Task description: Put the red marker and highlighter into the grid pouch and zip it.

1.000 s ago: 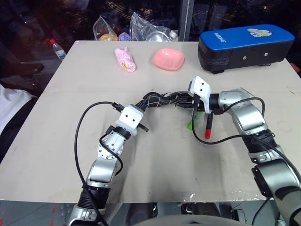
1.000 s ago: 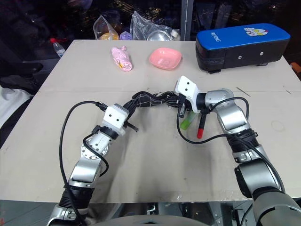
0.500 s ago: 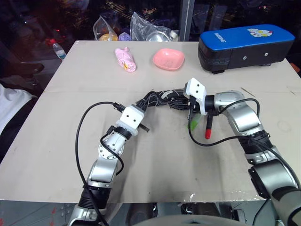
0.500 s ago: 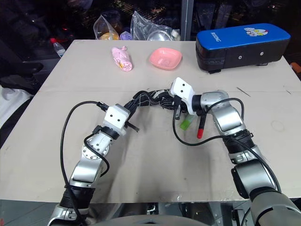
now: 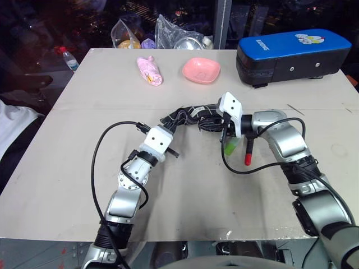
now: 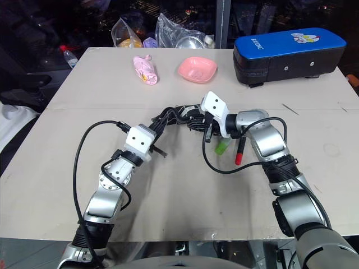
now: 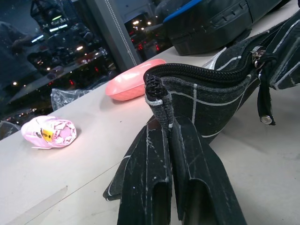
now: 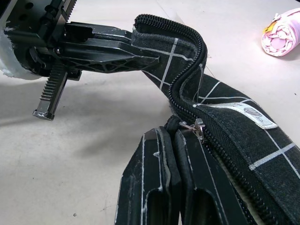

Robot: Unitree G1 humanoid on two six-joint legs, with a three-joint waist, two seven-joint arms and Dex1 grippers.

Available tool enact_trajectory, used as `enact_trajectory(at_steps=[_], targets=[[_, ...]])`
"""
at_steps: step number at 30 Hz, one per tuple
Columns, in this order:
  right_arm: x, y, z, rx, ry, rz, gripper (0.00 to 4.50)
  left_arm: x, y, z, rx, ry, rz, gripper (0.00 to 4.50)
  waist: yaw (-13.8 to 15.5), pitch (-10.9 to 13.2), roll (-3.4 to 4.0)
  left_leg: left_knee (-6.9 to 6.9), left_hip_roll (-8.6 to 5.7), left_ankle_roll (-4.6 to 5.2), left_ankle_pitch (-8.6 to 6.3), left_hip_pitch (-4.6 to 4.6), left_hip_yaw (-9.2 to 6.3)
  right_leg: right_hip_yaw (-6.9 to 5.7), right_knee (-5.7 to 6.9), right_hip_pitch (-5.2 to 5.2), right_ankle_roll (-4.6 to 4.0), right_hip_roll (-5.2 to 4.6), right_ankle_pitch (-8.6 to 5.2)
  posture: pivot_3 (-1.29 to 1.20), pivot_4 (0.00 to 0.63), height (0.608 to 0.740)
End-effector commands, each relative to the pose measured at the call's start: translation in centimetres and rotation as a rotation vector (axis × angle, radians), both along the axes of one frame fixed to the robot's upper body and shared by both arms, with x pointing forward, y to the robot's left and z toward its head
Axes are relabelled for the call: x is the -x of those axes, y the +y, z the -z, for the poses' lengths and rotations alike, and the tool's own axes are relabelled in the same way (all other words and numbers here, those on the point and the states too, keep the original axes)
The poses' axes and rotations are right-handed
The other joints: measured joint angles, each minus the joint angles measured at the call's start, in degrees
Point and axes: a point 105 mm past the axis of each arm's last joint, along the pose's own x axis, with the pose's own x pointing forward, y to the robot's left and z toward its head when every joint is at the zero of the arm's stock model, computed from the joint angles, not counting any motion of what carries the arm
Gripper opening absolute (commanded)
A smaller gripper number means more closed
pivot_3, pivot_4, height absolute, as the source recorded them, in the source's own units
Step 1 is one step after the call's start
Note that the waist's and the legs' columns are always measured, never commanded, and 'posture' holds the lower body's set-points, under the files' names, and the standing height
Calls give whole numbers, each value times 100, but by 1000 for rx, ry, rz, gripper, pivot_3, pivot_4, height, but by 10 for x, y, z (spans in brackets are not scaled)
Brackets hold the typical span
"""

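Observation:
The grid pouch (image 5: 188, 116) hangs bunched between my two grippers above the middle of the table. My left gripper (image 5: 168, 125) is shut on the pouch's left end (image 7: 159, 101). My right gripper (image 5: 216, 124) is shut on the zipper pull's strap, with the metal slider (image 8: 197, 127) right at its fingertips. The red marker (image 5: 248, 151) lies on the table just under my right wrist, red end toward me. The green highlighter (image 5: 230, 147) lies beside it on the left. Both are outside the pouch.
A large blue-and-black case (image 5: 291, 53) stands at the back right. A pink bowl (image 5: 200, 70) and a pink wrapped bundle (image 5: 149, 71) sit at the back centre. Plastic bags (image 5: 168, 33) lie past the far edge. The near half of the table (image 5: 196, 202) is bare.
My right gripper has turned a little on the zipper pull, and the pouch has bunched slightly more between the grippers. The left arm, marker and highlighter have stayed put.

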Motion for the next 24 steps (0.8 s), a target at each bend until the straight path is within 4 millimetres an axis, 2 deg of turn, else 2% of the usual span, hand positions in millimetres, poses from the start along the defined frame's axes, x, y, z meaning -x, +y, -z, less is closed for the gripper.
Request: enact_trajectory(at_steps=[1,12,24], targets=[[8,11,-17,-41,-55,-52,59,7,-11,-16,4,-70,51,0,0,0,0,0,0,0,0,0,0,0,0,0,0,0,0,0,150,740],[14,25,-14,-77,-33,-69,59,7,-13,-18,14,-79,54,0,0,0,0,-1,0,0,0,0,-1,0,0,0,0,0,0,0,150,740],[7,30,-14,-53,-98,-26,59,15,-29,-11,-31,-65,155,0,-2,0,0,-1,0,0,0,0,-1,-1,0,0,0,0,0,0,150,740]])
